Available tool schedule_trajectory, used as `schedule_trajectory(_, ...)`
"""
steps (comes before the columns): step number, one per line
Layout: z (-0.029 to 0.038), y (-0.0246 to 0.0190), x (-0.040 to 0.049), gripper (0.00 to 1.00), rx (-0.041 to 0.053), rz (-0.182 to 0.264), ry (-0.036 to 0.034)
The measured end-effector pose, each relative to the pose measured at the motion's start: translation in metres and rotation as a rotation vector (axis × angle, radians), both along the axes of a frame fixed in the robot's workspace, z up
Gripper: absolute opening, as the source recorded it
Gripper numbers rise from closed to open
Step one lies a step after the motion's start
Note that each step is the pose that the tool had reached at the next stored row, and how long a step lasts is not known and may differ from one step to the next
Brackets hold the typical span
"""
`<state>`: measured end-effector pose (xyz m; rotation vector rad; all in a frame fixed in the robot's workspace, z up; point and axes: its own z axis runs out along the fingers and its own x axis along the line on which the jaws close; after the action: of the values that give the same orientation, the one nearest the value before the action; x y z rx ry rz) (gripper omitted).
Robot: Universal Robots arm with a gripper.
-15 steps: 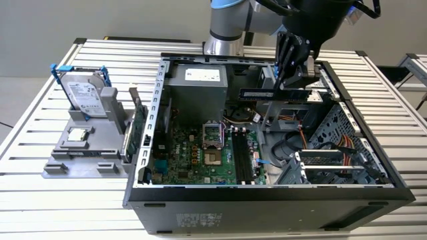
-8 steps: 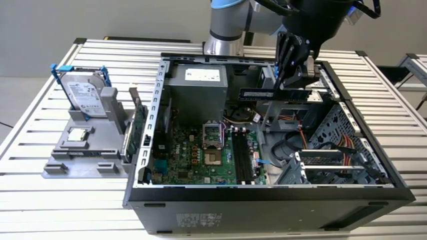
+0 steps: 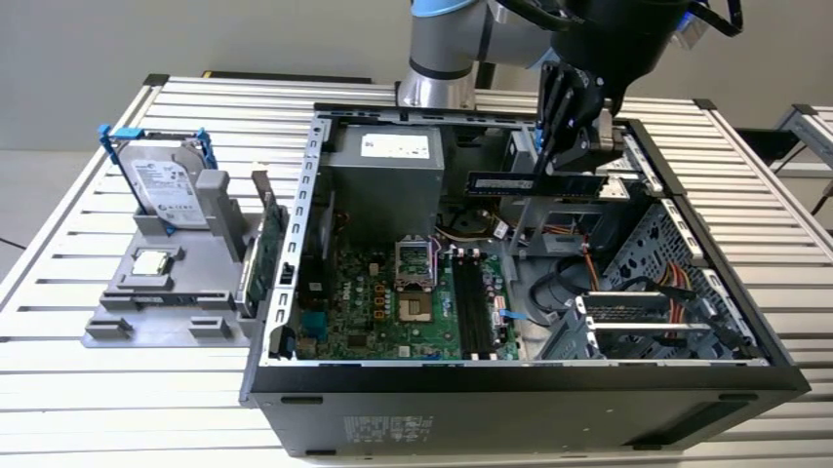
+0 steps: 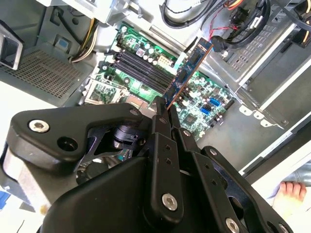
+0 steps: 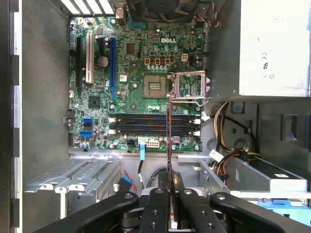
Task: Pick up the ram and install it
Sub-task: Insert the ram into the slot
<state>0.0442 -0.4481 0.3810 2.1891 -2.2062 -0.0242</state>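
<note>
Slatted metal table (image 3: 117,390) supports an open black computer case (image 3: 521,395); above it, black gripper (image 3: 553,171) clamps thin blue-green ram (image 3: 501,182).

Ram (image 4: 188,73) dark blue with yellowish-orange edge and pale label; gripper (image 4: 164,108) black. Motherboard (image 5: 136,63) green, memory slots (image 5: 153,124) black, card slots (image 5: 112,58) blue and white. Drive (image 3: 170,185) silver in blue frame, holder (image 3: 143,312) grey, table (image 3: 78,390) pale ribbed slats.
</note>
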Motion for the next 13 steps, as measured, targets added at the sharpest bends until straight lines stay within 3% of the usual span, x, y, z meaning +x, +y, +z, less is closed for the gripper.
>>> schedule_trajectory(13, 0.0000, 0.0000, 0.0000, 0.00, -0.0001, -0.072, 0.0000)
